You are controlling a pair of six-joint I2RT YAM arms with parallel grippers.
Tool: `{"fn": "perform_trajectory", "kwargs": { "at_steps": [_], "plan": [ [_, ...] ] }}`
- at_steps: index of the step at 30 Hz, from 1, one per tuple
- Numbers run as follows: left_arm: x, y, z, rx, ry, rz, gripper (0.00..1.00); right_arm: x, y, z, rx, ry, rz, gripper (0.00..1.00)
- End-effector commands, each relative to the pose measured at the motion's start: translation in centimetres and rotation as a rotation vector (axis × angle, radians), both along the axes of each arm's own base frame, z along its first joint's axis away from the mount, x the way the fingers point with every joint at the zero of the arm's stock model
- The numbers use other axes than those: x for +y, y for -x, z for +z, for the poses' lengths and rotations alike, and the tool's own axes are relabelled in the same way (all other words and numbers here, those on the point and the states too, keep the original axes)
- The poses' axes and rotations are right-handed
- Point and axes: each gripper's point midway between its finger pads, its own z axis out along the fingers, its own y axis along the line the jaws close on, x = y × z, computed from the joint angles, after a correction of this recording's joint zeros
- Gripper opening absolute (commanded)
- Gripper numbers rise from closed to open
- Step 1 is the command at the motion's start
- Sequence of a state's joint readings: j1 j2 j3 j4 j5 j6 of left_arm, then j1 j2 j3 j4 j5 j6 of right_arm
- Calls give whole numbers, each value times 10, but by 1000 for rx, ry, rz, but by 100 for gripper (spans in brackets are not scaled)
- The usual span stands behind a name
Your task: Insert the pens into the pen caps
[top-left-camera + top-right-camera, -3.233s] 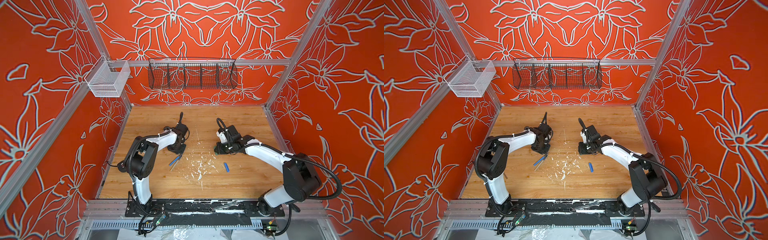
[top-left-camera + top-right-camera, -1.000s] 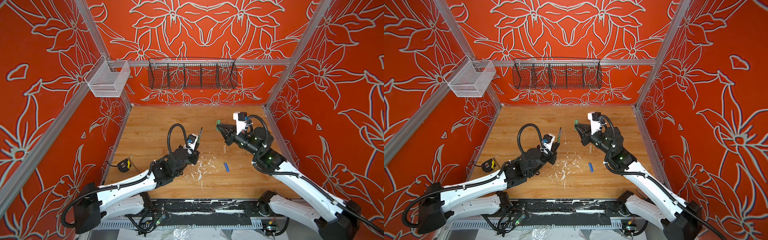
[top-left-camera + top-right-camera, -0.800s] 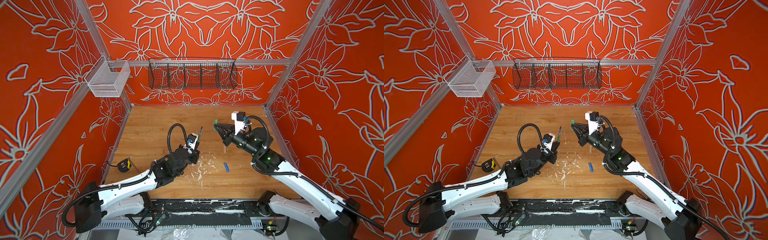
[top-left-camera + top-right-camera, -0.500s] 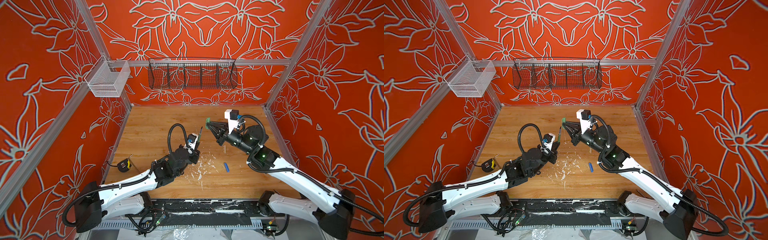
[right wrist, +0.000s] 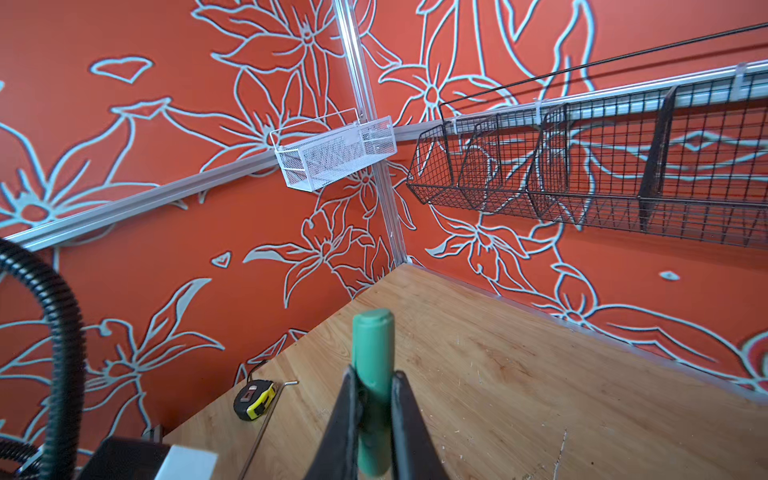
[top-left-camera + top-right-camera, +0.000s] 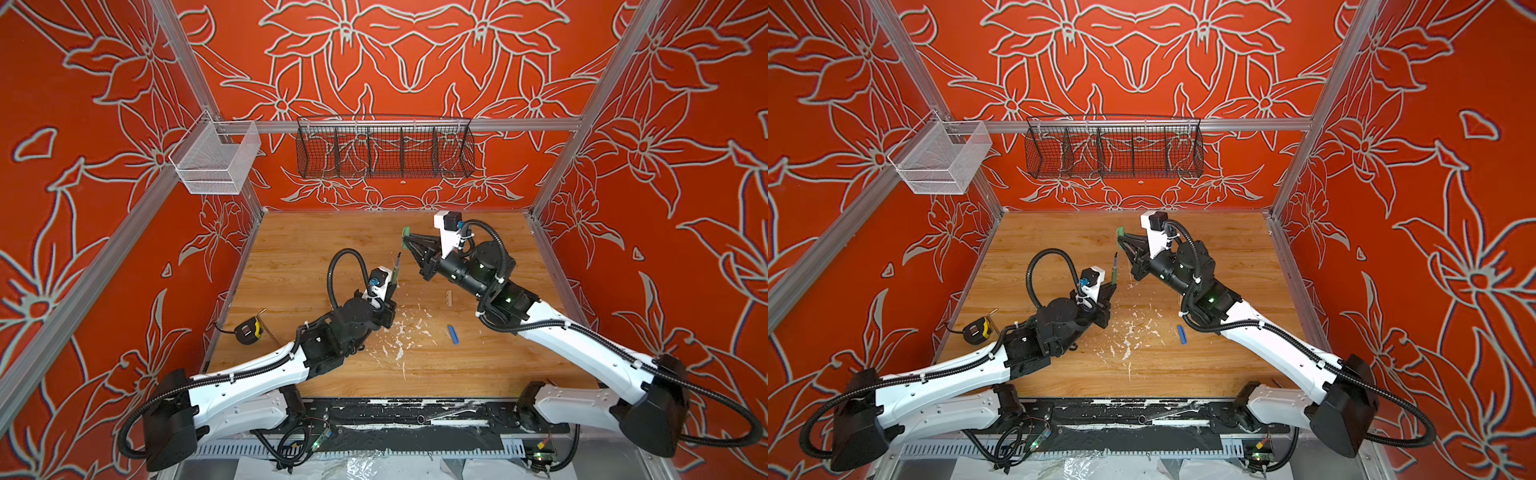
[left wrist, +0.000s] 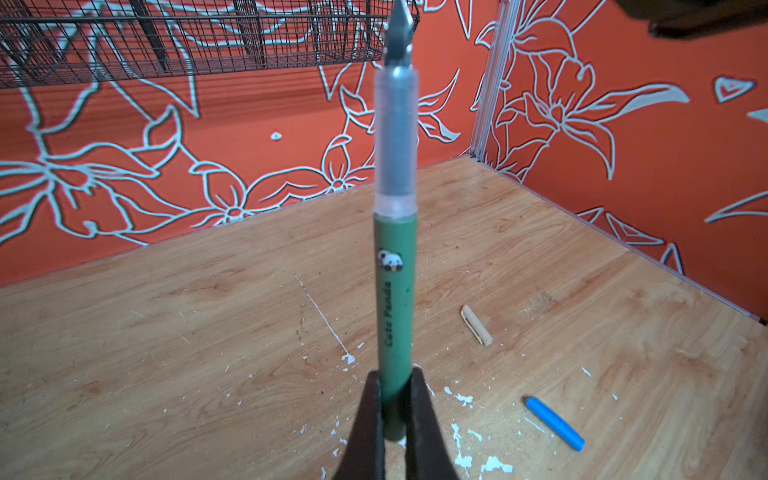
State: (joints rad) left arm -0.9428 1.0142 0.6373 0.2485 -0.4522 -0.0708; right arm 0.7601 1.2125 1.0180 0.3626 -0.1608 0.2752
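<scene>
My left gripper [image 7: 394, 386] is shut on the lower end of the olive green pen [image 7: 395, 291], which stands upright with its dark tip up; both top views show this pen [image 6: 397, 268] [image 6: 1115, 266]. My right gripper [image 5: 374, 380] is shut on the green pen cap [image 5: 372, 353], held in the air just up and right of the pen's tip in both top views [image 6: 406, 231] [image 6: 1120, 232]. A beige cap [image 6: 448, 297] [image 7: 476, 325] and a blue cap [image 6: 453, 334] [image 7: 555, 423] lie on the wooden table. The other pens are out of view.
A yellow and black tape measure [image 6: 248, 330] [image 5: 254, 400] and a hex key [image 5: 270, 409] lie near the table's left edge. White flecks [image 6: 401, 332] dot the middle of the wooden table. A black wire basket [image 6: 384, 151] and a white mesh basket [image 6: 214, 160] hang on the walls.
My right gripper has carried the green cap leftward, closer to the pen's tip. The left arm and its pen have risen and turned.
</scene>
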Motion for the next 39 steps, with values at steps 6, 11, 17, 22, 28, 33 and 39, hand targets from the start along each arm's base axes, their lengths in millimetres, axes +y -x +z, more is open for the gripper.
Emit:
{"fn": "perform_trajectory", "kwargs": {
  "at_steps": [6, 11, 17, 22, 28, 33, 39],
  "plan": [
    [5, 1, 5, -13, 16, 19, 0, 5, 5, 30, -23, -133, 41, 13],
    [5, 1, 5, -13, 13, 23, 0, 6, 6, 24, -7, -120, 50, 13],
    [6, 0, 4, -13, 13, 31, 0, 13, 3, 10, 21, -108, 63, 13],
    [8, -1, 4, -13, 4, 38, 0, 16, 2, 2, 40, -102, 70, 13],
    [8, -1, 4, -13, -1, 42, 0, 20, 2, -7, 64, -98, 84, 13],
    [10, -1, 3, -16, 6, 49, 0, 22, 4, -15, 70, -82, 97, 13],
    [11, -1, 2, -14, 0, 55, 0, 21, 6, -19, 79, -78, 98, 13]
  ]
}}
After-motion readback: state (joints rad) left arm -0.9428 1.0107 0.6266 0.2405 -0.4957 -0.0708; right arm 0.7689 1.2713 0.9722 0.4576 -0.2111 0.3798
